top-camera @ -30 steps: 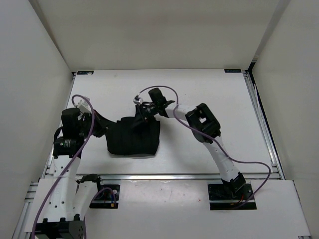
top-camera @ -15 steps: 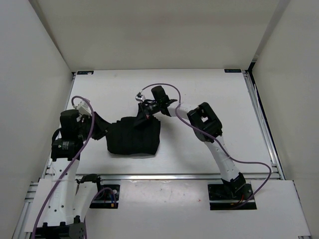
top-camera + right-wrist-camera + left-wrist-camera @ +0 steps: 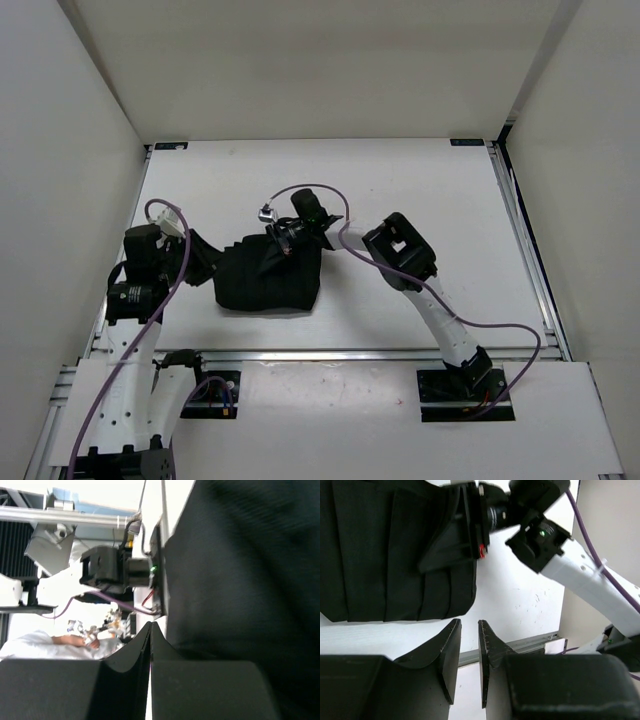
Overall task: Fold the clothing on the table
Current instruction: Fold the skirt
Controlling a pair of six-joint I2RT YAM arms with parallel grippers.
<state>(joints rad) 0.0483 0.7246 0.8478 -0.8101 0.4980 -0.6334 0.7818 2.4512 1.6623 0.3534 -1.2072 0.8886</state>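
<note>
The clothing (image 3: 268, 282) is a black pleated bundle lying on the white table (image 3: 420, 190), left of centre. My left gripper (image 3: 203, 262) sits just off its left edge, jaws open a narrow gap with nothing between them. In the left wrist view, bare table separates the left gripper (image 3: 470, 630) from the clothing (image 3: 385, 555). My right gripper (image 3: 275, 250) rests over the clothing's far part, shut. In the right wrist view the right gripper (image 3: 151, 626) has its fingers pressed together beside the dark clothing (image 3: 240, 570), and no cloth shows between them.
A metal rail (image 3: 350, 353) runs along the table's near edge, also seen as the rail (image 3: 520, 645) in the left wrist view. White wall panels (image 3: 90, 120) enclose the left, far and right sides. Purple cables (image 3: 320, 190) loop off both arms.
The right gripper shut and slid slightly nearer, still over the clothing. The left gripper opened, still just off the clothing's left edge.
</note>
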